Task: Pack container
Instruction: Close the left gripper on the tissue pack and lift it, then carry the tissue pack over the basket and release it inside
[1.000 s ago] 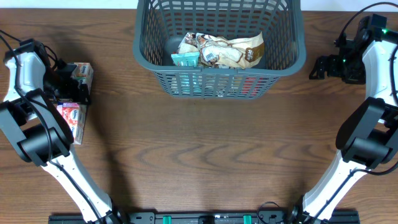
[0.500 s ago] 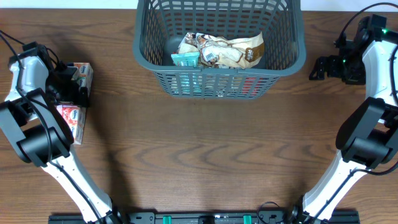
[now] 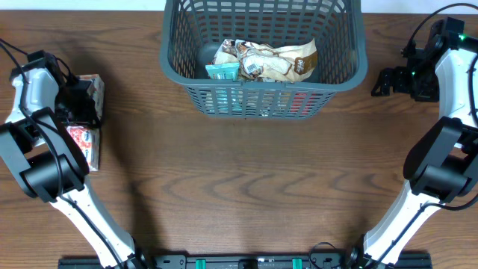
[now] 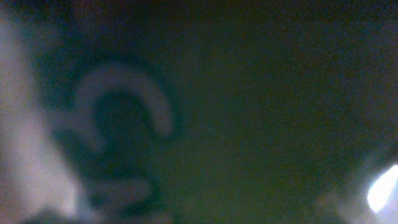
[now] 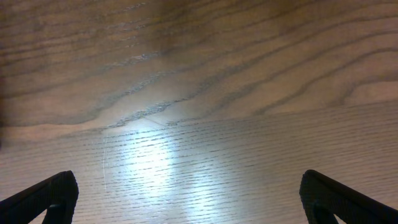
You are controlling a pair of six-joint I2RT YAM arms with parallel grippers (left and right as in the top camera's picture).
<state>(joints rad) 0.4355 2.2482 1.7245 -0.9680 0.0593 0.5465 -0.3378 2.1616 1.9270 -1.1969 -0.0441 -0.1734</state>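
now the container (image 3: pixel 263 81) sits at 12 o'clock, snack packs (image 3: pixel 265 60) inside. right gripper (image 5: pixel 186 194) hangs spread apart at 2 o'clock; left gripper (image 3: pixel 82 107) at 9 o'clock by a long snack box (image 3: pixel 84 142), cannot tell if closed.

Left pincer (image 3: pixel 82 106) is down low near the table (image 3: pixel 246 179) edge, black fingers right up against one long snack pack: a pale end (image 3: pixel 95 84) at its tip, touching, and a red-and-white end (image 3: pixel 88 143) just beside it on the robot's side, partly under the arm. Can't tell from here if the jaws are apart. Container (image 3: pixel 263 82) sits well off to that pincer's right, w/ a teal pack (image 3: pixel 222 71) and crumpled brown-white bags (image 3: pixel 272 60) inside. Right pincer (image 3: pixel 382 81) hangs over bare wood, container near its tip, not touching
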